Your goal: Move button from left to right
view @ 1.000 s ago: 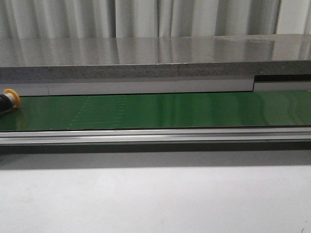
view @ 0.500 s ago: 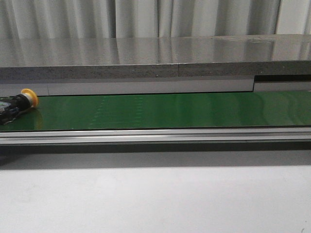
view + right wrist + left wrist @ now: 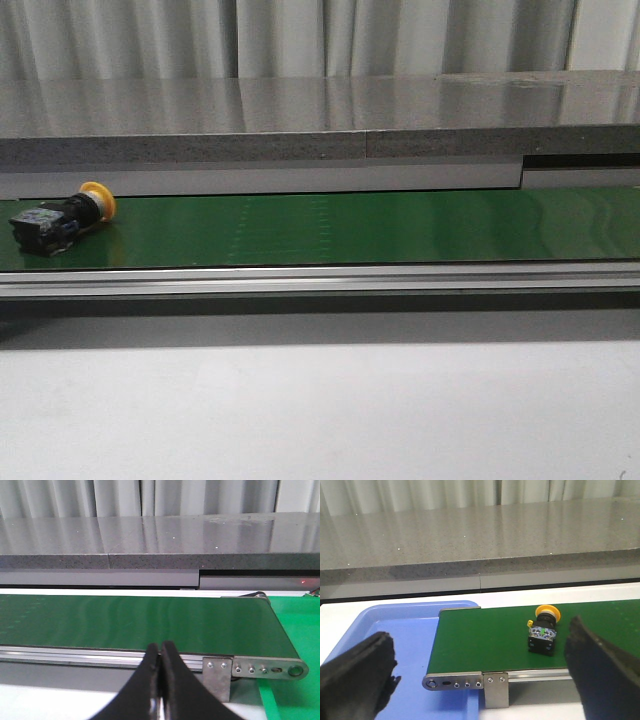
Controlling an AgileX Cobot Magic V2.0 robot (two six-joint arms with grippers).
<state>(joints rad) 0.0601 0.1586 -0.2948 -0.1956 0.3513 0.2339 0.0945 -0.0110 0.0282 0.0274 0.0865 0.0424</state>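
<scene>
I see the button (image 3: 65, 217) lying on its side on the green belt (image 3: 350, 228), near the belt's left end. From my left gripper (image 3: 480, 672), the button (image 3: 544, 630) is out ahead and off toward one finger (image 3: 602, 672). It is not between the fingers and nothing touches it. Its yellow cap points away from the gripper, and its black body is the nearer part.

My left gripper hangs in the air, short of the belt's end, with its two black fingers spread wide and nothing in them. A blue tray (image 3: 385, 625) sits under the belt's end, just ahead of that gripper. My right gripper (image 3: 160, 670) hangs short of the belt's other end, fingers pressed together and holding nothing. A green mat (image 3: 295, 625) lies past that end.

Half a second ago the button was closer to the left edge of the front view. It has moved a little to the right along the belt.
</scene>
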